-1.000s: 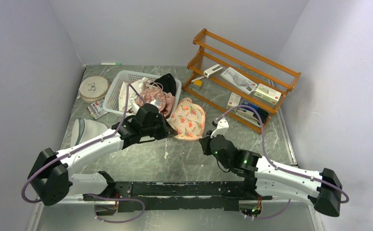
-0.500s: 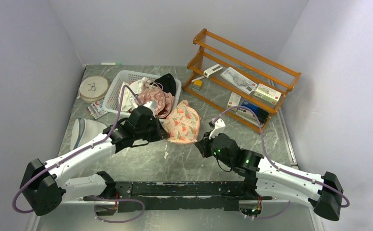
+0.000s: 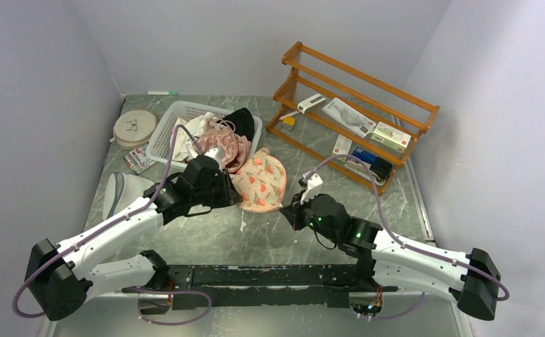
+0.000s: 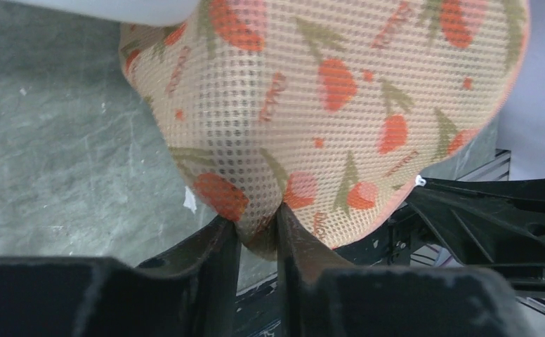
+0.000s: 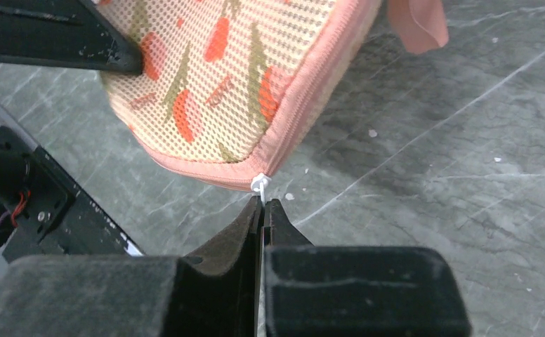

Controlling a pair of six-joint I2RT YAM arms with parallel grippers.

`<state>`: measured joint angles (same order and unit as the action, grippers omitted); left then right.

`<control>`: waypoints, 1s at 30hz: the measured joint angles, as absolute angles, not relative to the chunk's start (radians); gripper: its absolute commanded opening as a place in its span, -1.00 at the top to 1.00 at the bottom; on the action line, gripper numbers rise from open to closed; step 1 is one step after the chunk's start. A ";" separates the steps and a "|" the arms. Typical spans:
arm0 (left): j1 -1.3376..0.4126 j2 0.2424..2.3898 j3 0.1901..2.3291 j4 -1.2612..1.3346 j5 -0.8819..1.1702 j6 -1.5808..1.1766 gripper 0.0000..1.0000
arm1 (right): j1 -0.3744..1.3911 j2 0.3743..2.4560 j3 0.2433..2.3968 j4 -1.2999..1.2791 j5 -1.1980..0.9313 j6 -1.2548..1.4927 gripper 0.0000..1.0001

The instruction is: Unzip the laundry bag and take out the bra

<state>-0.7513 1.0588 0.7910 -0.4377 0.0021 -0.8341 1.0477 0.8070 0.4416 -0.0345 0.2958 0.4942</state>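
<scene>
A white basket (image 3: 159, 140) heaped with pinkish and black cloth is sitting at the back left of the grey marble table (image 3: 255, 235); round wooden hoops (image 3: 134, 128) are lying just left of it, and a white mesh bag (image 3: 126, 188) is resting nearer the front left edge; an orange wooden rack (image 3: 357, 84) carrying small boxes is standing at the back right, well apart from both arms.

The laundry bag (image 3: 259, 181) is hanging tilted between the two arms, just in front of the basket, its near end raised and throwing a shadow on the table; its pink zipper edging is facing the right arm and looking closed along the stretch in view.

The left gripper (image 4: 257, 226) is clamping a fold of the bag's printed mesh between its fingers, from the bag's left side; the right gripper (image 5: 263, 203) is meeting the bag's lower corner, its fingers pressed together and pinching the small white zipper pull (image 5: 258, 184) at their tips.
</scene>
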 measured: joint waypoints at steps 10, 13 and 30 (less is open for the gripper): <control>-0.734 1.039 0.649 -0.365 0.118 -0.873 0.20 | 1.037 0.888 0.419 0.028 0.056 0.477 1.00; -0.736 1.069 0.642 -0.329 0.155 -0.894 0.53 | 1.040 0.929 0.414 0.057 -0.024 0.482 1.00; -0.756 1.109 0.549 -0.089 0.169 -1.034 0.86 | 1.151 1.068 0.368 0.196 -0.060 0.669 0.55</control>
<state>-0.7563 1.1091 0.5488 -0.0887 0.1692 -1.0336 1.1511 1.0683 0.3679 0.1955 -0.0597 0.6693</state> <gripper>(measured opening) 0.096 0.040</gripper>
